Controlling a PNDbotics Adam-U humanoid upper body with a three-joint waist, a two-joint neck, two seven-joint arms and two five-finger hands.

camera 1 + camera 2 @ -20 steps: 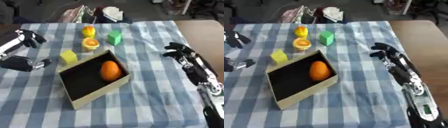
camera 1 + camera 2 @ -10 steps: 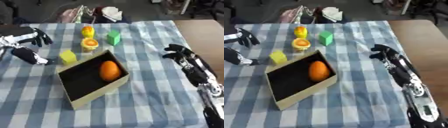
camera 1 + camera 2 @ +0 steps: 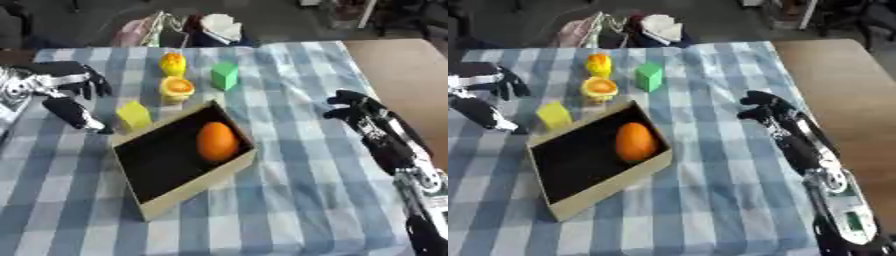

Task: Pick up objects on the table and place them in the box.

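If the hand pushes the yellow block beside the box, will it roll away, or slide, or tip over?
The yellow block looks box-shaped with flat faces, so it would probably slide on the checked cloth rather than roll. It stands about as tall as wide, so a push would more likely slide it than tip it. The left hand is open beside it, not touching.

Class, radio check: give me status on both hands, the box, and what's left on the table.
Left hand open beside yellow block. Right hand open, idle, right side. Box holds one orange. Green block and two yellow-orange items still out; nothing blocking.
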